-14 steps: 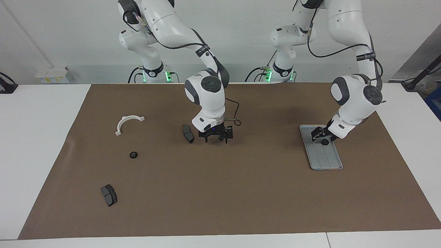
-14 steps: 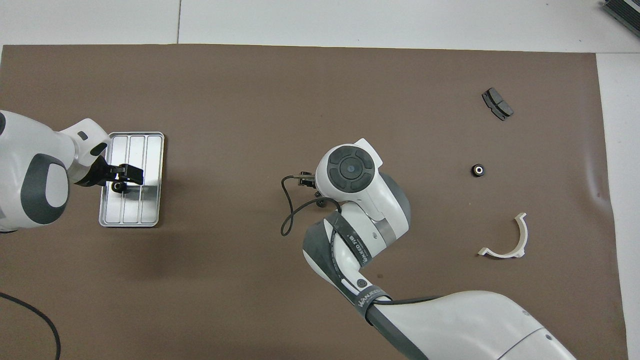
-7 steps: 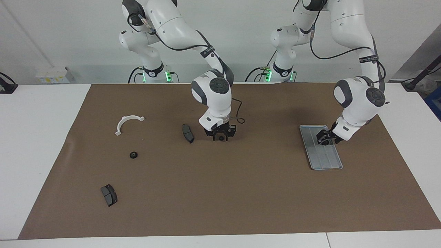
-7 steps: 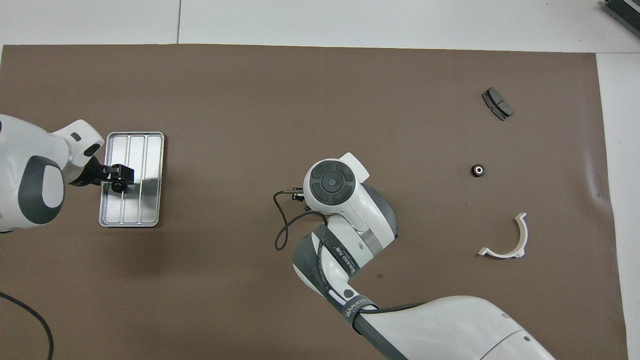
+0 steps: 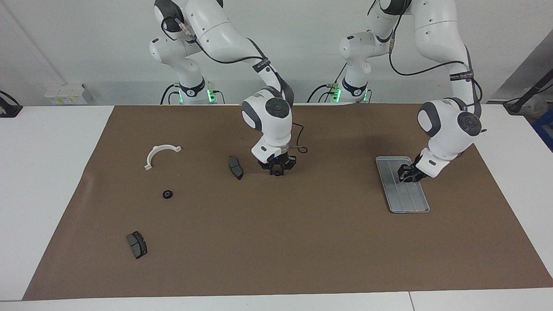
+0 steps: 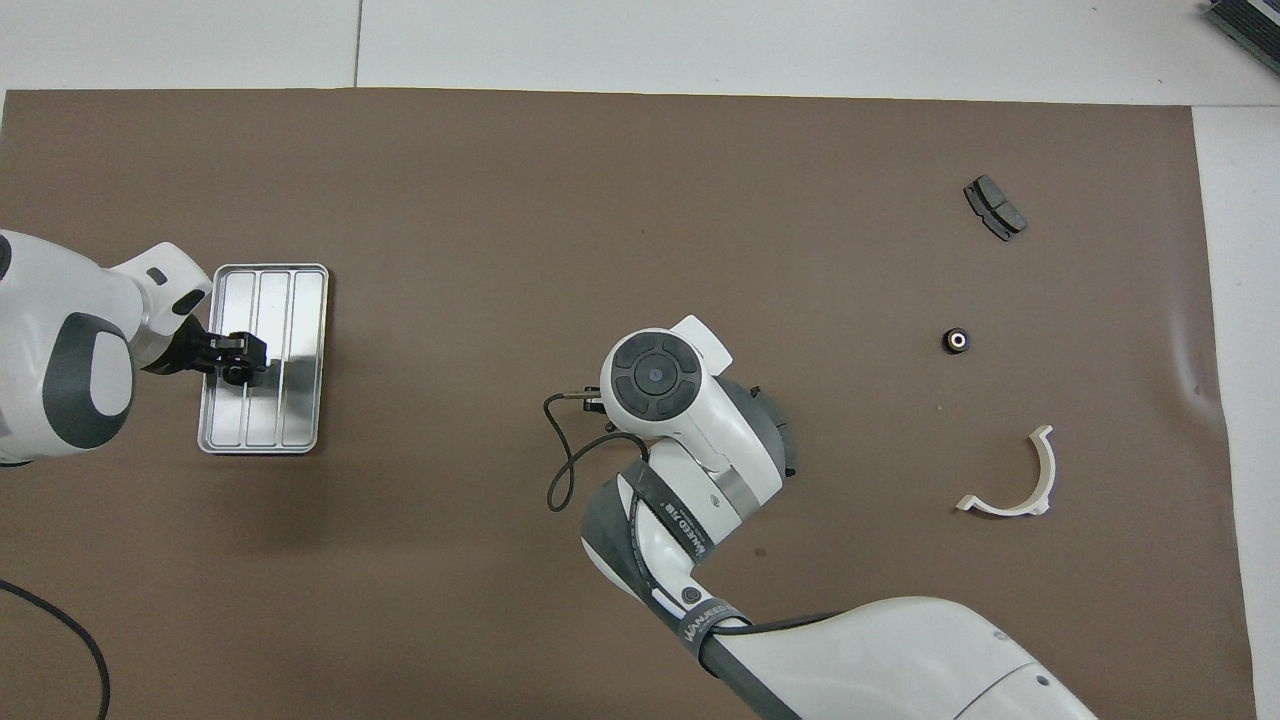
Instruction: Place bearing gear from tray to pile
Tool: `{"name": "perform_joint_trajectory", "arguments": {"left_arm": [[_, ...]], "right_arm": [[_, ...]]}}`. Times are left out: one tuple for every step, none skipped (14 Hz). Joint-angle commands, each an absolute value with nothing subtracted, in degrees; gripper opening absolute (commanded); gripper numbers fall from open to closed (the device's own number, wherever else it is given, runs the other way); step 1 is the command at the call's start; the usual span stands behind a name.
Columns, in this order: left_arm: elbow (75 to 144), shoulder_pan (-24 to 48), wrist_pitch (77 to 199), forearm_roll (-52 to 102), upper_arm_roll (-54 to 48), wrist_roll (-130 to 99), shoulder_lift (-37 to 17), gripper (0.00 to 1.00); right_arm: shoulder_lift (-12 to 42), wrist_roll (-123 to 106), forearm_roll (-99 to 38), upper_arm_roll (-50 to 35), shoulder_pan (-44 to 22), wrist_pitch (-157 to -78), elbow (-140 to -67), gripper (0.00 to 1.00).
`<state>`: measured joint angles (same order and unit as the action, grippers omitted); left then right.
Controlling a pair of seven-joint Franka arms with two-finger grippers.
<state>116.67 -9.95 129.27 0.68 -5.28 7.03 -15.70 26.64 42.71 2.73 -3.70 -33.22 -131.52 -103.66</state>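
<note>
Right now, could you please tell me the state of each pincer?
Left pincer: closing on a gear, over the tray.
Right pincer: closing on a gear, over the mat beside a brake pad.

Both arms wear glossy white shells with dark grey joint caps and grey bands at the elbows. Black cables run along each, clipped by black straps printed with white lettering. Green lights glow at both bases. Each arm ends in a small black tool: the left tool [image 5: 408, 176], the right tool [image 5: 276, 168].
</note>
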Motion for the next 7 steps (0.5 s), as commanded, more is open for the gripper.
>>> {"name": "perform_joint_trajectory", "arguments": {"left_arm": [[117.9, -10.6, 130.9, -0.8, -5.8, 6.9, -15.4, 0.60], [117.9, -10.5, 130.9, -0.8, -5.8, 6.9, -15.5, 0.58], [117.9, -10.5, 130.9, -0.8, -5.8, 6.9, -15.5, 0.55], [117.9, -10.5, 130.9, -0.8, -5.8, 6.9, -15.5, 0.52], [117.9, -10.5, 130.9, -0.8, -5.8, 6.9, -15.5, 0.49], [117.9, -10.5, 130.9, -0.8, -5.8, 6.8, -15.5, 0.46], [117.9, -10.5, 130.9, -0.8, -5.9, 6.8, -15.5, 0.43]], "right_arm": [[26.2, 44.1, 3.5, -3.6, -33.4, -131.7, -104.4, 0.03], [26.2, 44.1, 3.8, -3.6, -33.4, -132.0, -104.2, 0.00], [26.2, 44.1, 4.1, -3.5, -33.1, -132.1, -103.9, 0.00], [26.0, 43.5, 4.6, -3.3, -32.4, -132.1, -103.8, 0.00], [25.4, 42.8, 4.8, -3.0, -31.2, -132.2, -103.8, 0.00], [24.7, 41.5, 4.9, -3.0, -29.0, -132.2, -103.8, 0.00], [24.2, 39.1, 4.9, -3.0, -27.1, -132.2, -103.7, 0.00]]}}
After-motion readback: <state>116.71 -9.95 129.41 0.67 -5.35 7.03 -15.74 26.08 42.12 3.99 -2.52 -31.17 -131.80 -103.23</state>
